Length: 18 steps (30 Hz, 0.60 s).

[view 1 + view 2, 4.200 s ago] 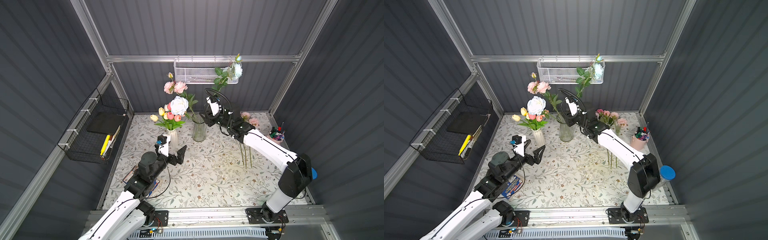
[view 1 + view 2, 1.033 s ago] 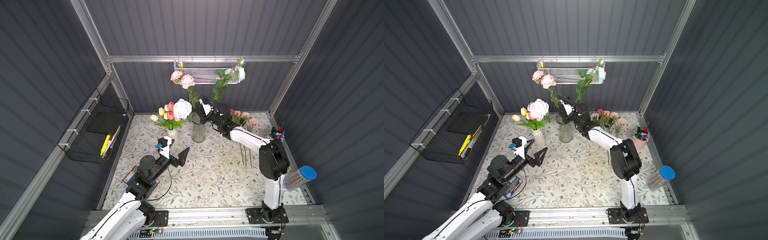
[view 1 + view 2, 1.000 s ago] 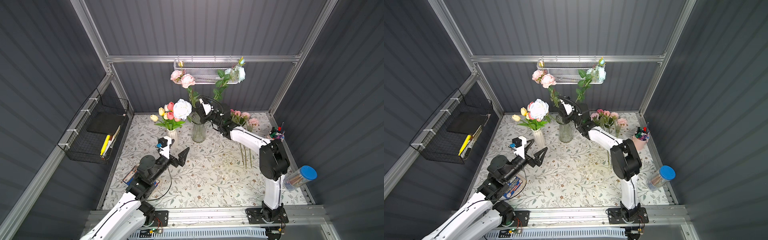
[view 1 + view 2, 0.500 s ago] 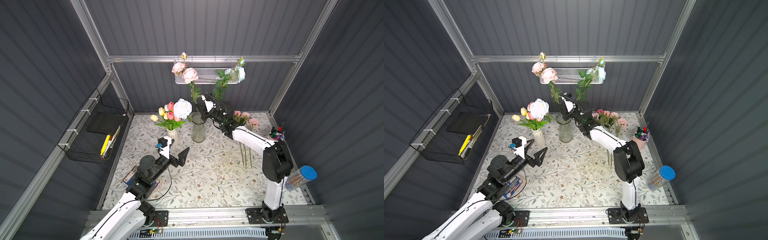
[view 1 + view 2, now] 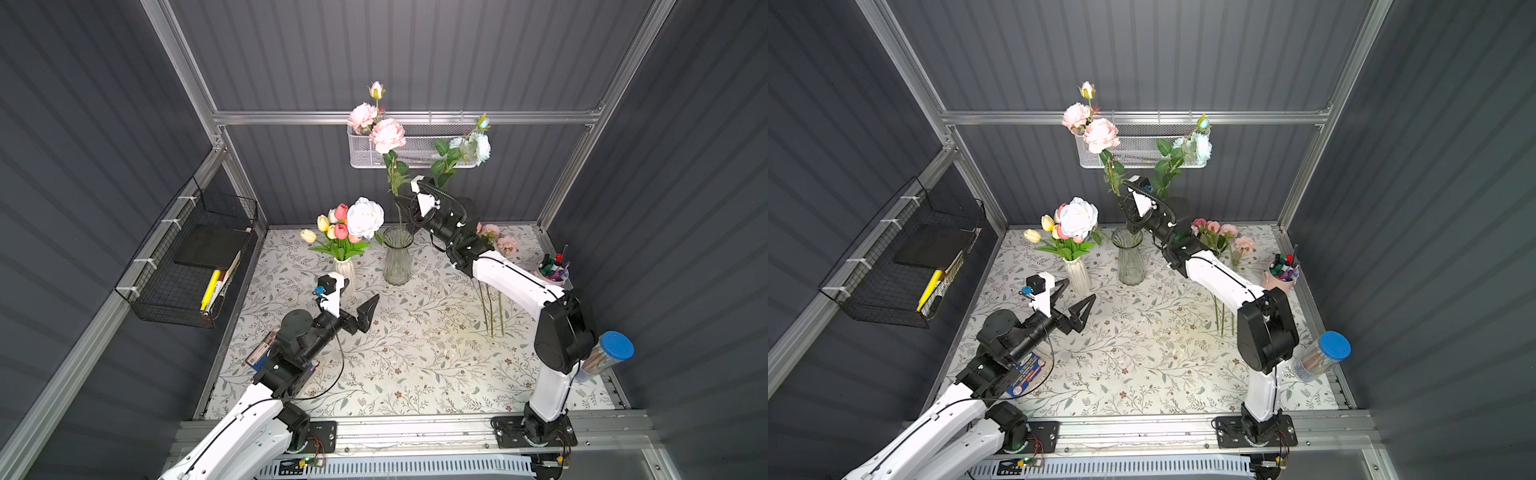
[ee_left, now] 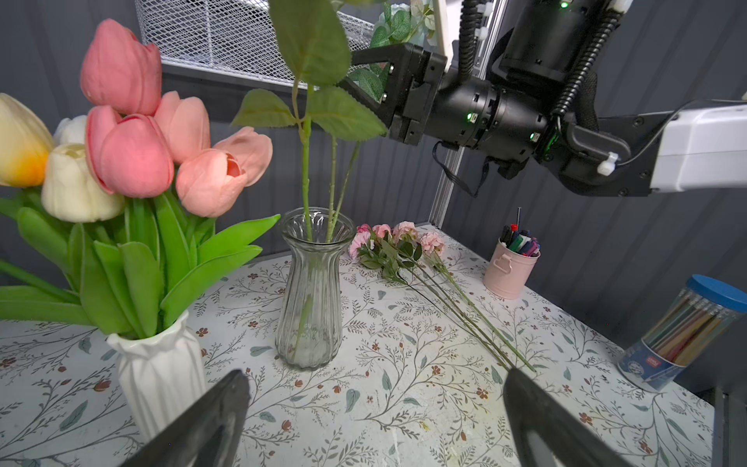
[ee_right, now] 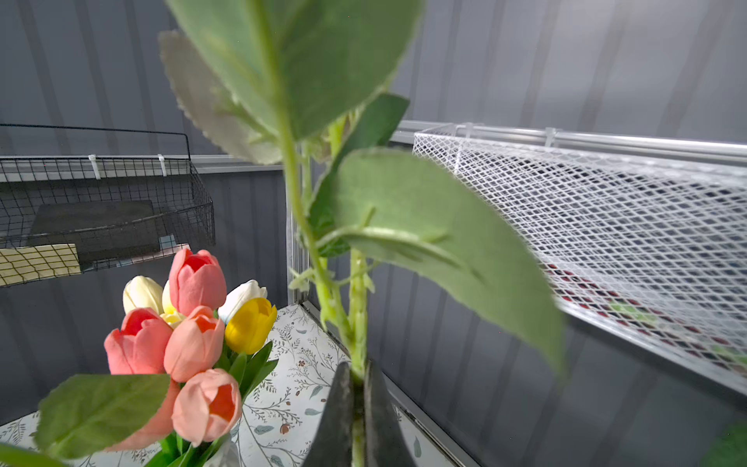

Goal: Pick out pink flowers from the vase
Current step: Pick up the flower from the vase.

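Blooms of pink flowers (image 5: 387, 135) stand above right hand (image 7: 357, 380) (pinched on their stem).

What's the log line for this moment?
right claw: shut on pink peony stem | pink peony: lower stem in glass vase | left claw: open above table

The table cover (image 5: 415, 353) is cream, printed with grey-green leafy sprigs and small brown flowers. The peony blooms (image 5: 386, 135) are pale pink on a green peony stem (image 7: 357, 315). The pink tulips (image 6: 129, 157) are salmon; the neighbouring cream tulip (image 6: 72, 186) is off-white, in a white ribbed vase (image 6: 161, 376). The glass vase (image 6: 309, 291) is clear, fluted. The pen tin (image 6: 510, 271) is pink; the pencil jar lid (image 5: 618, 348) is blue.
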Each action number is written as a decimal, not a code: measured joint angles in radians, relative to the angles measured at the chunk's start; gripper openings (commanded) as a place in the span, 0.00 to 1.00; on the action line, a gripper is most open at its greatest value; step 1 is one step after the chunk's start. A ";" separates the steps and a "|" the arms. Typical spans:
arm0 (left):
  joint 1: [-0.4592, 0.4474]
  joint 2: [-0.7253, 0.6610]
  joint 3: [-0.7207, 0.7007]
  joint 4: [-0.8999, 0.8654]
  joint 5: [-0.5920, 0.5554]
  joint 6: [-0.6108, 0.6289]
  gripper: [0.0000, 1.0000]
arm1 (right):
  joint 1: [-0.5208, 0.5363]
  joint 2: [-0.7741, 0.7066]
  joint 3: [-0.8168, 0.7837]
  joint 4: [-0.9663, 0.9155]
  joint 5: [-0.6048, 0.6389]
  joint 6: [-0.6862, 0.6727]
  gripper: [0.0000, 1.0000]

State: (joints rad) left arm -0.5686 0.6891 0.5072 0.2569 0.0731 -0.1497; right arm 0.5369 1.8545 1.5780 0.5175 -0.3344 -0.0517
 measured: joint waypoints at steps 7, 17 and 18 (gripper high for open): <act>0.000 0.000 0.000 0.000 0.004 0.000 0.99 | -0.021 -0.037 -0.032 0.010 -0.018 0.023 0.00; 0.000 0.000 0.000 0.000 0.007 0.000 0.99 | -0.037 -0.068 -0.090 0.060 -0.030 0.056 0.00; 0.000 0.000 0.000 0.000 0.007 0.000 0.99 | -0.037 -0.068 -0.090 0.063 -0.032 0.061 0.00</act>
State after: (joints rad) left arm -0.5686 0.6895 0.5068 0.2569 0.0799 -0.1497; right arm 0.4999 1.7866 1.4883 0.5804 -0.3668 0.0090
